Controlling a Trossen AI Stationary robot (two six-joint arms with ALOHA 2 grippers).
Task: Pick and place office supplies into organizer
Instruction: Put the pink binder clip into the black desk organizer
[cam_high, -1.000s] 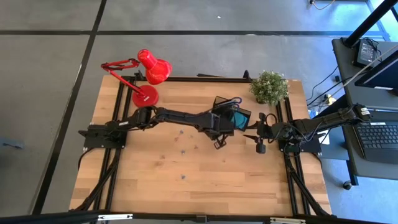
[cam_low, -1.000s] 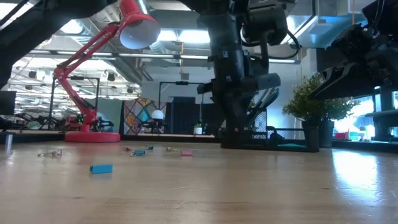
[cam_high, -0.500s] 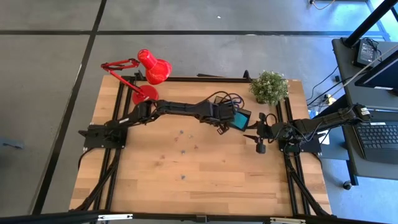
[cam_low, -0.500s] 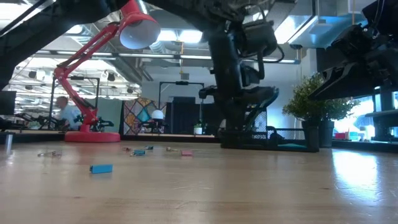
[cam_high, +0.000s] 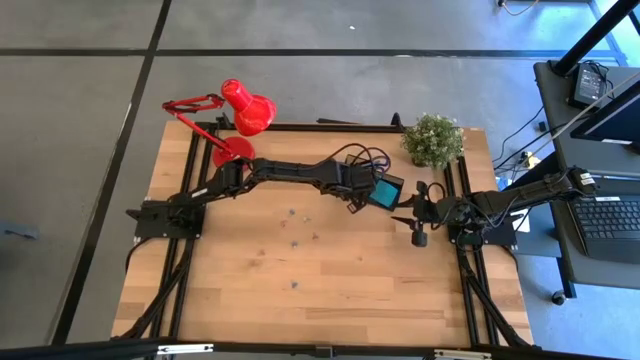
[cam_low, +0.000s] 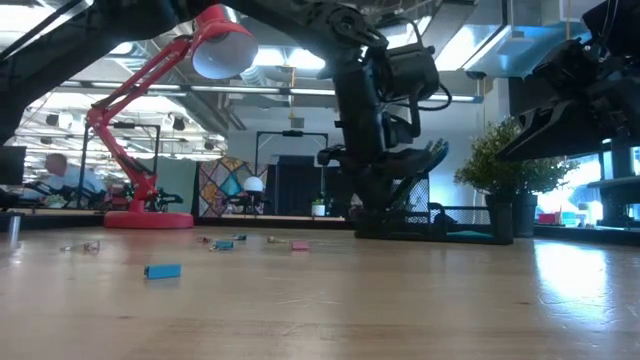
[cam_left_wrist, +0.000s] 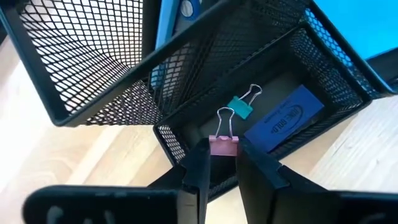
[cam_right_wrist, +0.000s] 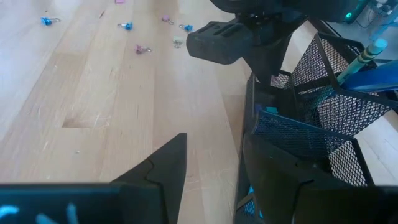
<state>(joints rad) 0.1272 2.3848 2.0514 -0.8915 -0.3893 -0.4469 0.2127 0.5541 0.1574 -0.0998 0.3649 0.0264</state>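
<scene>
Eraser (cam_left_wrist: 283, 118) in organizer (cam_left_wrist: 93, 74): blue, print illegible.

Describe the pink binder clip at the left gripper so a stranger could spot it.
Find the black mesh organizer near the plant. Over its low front tray, the left gripper pinches the pink binder clip. The teal clip and blue eraser already lie inside.

You have one mesh organizer (cam_left_wrist: 87, 68), one teal binder clip in it, one pink (cam_left_wrist: 223, 144) binder clip in the left gripper, one red lamp (cam_high: 236, 118), one plant (cam_high: 433, 139)
</scene>
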